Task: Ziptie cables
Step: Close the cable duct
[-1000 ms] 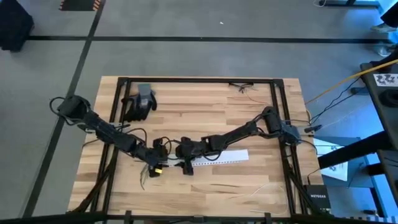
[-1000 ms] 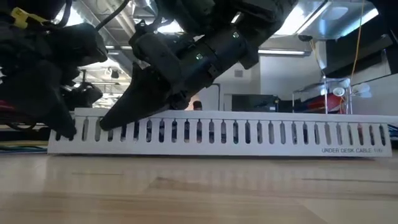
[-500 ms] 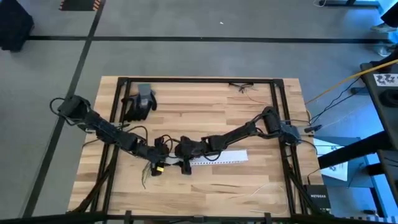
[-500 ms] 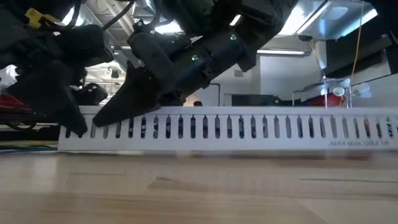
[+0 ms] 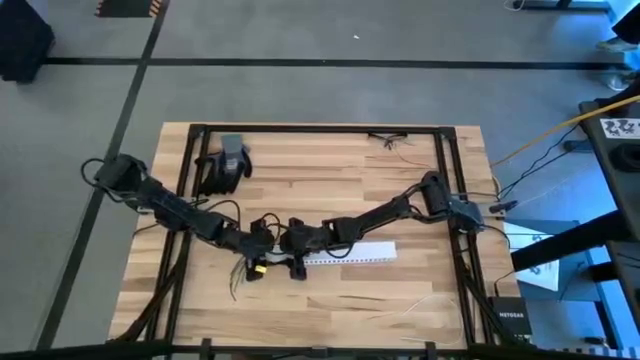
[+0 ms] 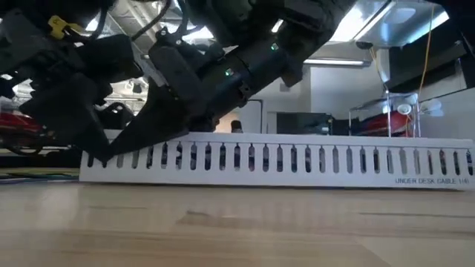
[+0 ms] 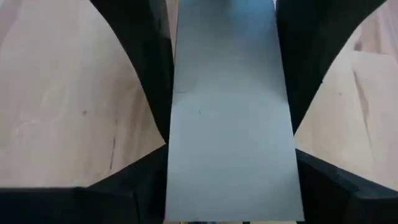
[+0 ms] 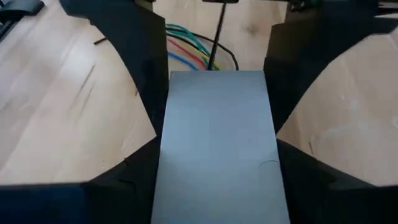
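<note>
White, slotted and long, the cable duct [image 6: 297, 159] lies flat on the wooden table [image 5: 330, 300] just beside the two grippers, printed "UNDER DESK CABLE" near one end; from above it shows as a pale strip [image 5: 350, 253] running from the table's middle toward the right arm's side. Both dark arms reach in from opposite sides and meet near the middle of the table, close to its front half. The left gripper [image 5: 255, 248] sits at the duct's end, with a yellow tag beside it, and the right gripper [image 5: 297, 262] is down on the same end, almost touching the left one. In the low view the right gripper's dark pointed fingers [image 6: 145, 130] slant down to the top edge of the duct. Each wrist view shows its own two fingers [image 7: 143, 68] [image 8: 134, 62] spread apart with a flat grey surface filling the gap between them; whether either is pinching anything I cannot tell. The cables [image 5: 234, 285] trail off as thin dark strands on the wood below the left gripper, toward the table's front edge. Coloured wires [image 8: 186, 46] lie on the table beyond the right gripper. A dark glove [image 5: 222, 165] rests near the table's far left corner
</note>
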Motion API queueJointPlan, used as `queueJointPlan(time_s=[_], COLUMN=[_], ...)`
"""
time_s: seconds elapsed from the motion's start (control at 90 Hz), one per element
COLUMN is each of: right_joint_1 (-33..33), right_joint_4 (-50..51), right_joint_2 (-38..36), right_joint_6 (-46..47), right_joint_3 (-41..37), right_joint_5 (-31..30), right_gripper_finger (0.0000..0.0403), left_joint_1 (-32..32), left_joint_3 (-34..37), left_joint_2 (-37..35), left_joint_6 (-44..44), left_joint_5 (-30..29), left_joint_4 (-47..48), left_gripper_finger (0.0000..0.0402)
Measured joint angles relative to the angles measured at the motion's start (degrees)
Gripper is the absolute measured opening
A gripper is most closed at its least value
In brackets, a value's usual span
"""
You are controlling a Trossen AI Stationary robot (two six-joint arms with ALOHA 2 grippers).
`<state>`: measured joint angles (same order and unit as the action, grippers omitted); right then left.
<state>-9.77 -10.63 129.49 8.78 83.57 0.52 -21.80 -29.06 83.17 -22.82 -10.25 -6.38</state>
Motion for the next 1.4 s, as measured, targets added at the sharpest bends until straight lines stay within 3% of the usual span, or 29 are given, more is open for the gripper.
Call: queueJointPlan(time_s=[0.111,0.3,0.489,0.678,0.822,1.0,1.244,1.4], right_joint_1=[0.24,0.28,0.17,0.08,-1.65,-5.78,-11.61,-14.69], right_joint_4=[0.22,1.90,10.50,31.30,53.92,66.40,69.52,69.91], right_joint_2=[0.00,-1.09,-5.95,-14.54,-20.81,-31.40,-49.36,-52.98], right_joint_6=[-0.02,-0.30,-2.89,-3.22,-0.68,10.75,34.65,45.06], right_joint_3=[0.05,0.13,0.89,1.31,0.81,-9.98,-30.75,-38.75], right_joint_5=[0.73,1.06,-0.38,-2.96,-11.20,-19.02,-18.83,-14.86], right_gripper_finger=[0.0248,0.0273,0.0286,0.0287,0.0287,0.0287,0.0287,0.0287], left_joint_1=[0.69,-0.10,-1.31,-1.89,-2.35,-2.79,-2.86,-2.87], left_joint_3=[-0.30,-3.30,-3.78,-3.71,-3.62,-3.58,-3.54,-3.51], left_joint_2=[-0.89,-7.41,-14.65,-17.82,-16.85,-14.65,-12.55,-12.50], left_joint_6=[-0.48,-2.70,-4.52,-6.78,-7.71,-8.94,-10.15,-11.38], left_joint_5=[1.74,2.32,-0.44,-5.01,-5.18,-5.22,-5.20,-5.22], left_joint_4=[2.40,15.73,24.69,28.09,28.19,27.83,27.68,27.14], left_gripper_finger=[0.0290,0.0294,0.0294,0.0294,0.0295,0.0295,0.0295,0.0295])
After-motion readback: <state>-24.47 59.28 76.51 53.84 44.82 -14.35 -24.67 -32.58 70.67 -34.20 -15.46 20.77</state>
